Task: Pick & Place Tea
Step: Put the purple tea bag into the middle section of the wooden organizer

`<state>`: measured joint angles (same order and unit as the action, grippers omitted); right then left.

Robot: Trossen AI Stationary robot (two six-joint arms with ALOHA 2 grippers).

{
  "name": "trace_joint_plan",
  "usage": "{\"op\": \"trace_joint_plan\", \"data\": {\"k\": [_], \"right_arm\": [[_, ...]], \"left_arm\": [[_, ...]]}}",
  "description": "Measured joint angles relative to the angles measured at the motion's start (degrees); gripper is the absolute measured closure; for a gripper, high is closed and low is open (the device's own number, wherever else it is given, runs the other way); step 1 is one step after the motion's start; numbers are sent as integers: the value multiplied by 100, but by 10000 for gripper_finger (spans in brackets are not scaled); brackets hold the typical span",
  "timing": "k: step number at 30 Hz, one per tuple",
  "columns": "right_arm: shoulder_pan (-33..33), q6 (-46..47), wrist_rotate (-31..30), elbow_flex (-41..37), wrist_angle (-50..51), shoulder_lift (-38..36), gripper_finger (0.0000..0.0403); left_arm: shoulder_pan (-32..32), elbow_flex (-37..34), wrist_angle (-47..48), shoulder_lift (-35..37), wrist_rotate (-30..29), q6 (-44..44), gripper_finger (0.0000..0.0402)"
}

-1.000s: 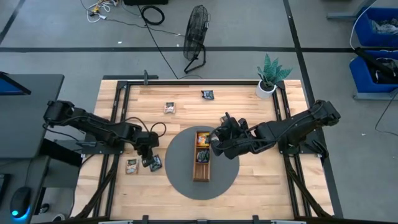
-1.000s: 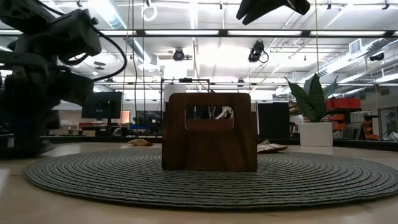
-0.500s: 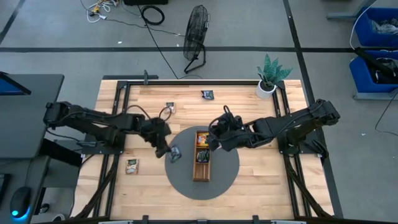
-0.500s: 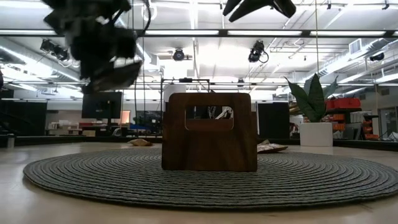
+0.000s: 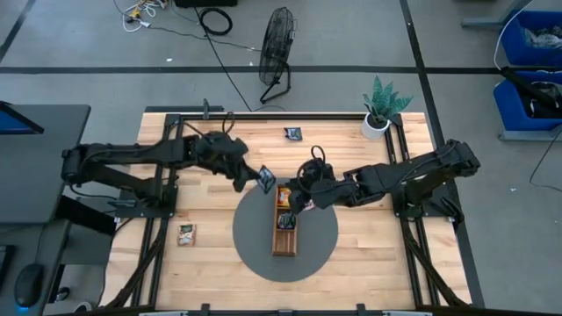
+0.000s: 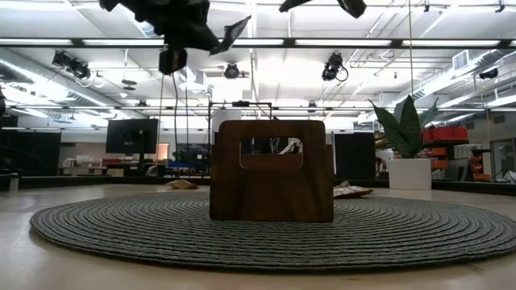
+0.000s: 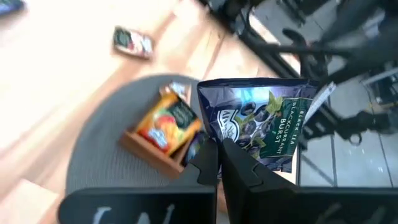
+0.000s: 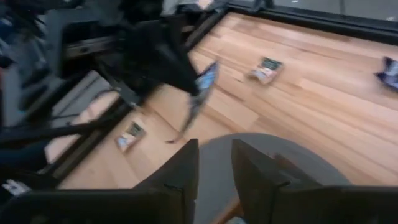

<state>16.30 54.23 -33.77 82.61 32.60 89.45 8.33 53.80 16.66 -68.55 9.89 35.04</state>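
The left gripper (image 5: 255, 179) hung above the table, clamped on a dark blue sachet (image 7: 261, 124) pinched by its lower edge between the fingers (image 7: 239, 174); just beyond it sat the wooden tray (image 5: 285, 219) on the round grey mat (image 5: 255, 241), an orange sachet (image 7: 166, 121) lying in the far compartment; the right gripper (image 5: 299, 200) hovered over the tray's far end, its fingers (image 8: 180, 180) slightly parted, holding nothing visible; another sachet (image 5: 185, 233) lay on the table well behind the left gripper.
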Motion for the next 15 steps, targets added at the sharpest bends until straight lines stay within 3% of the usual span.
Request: {"op": "trace_joint_plan", "data": {"k": [9,15], "right_arm": [[-249,-221,458,0,-1190,0,214],[-546,88,510,0,-1223,0,193]], "left_arm": [[304,248,-197,4,-111,-16,397],[309,248,-334,4,-120,26,398]]}}
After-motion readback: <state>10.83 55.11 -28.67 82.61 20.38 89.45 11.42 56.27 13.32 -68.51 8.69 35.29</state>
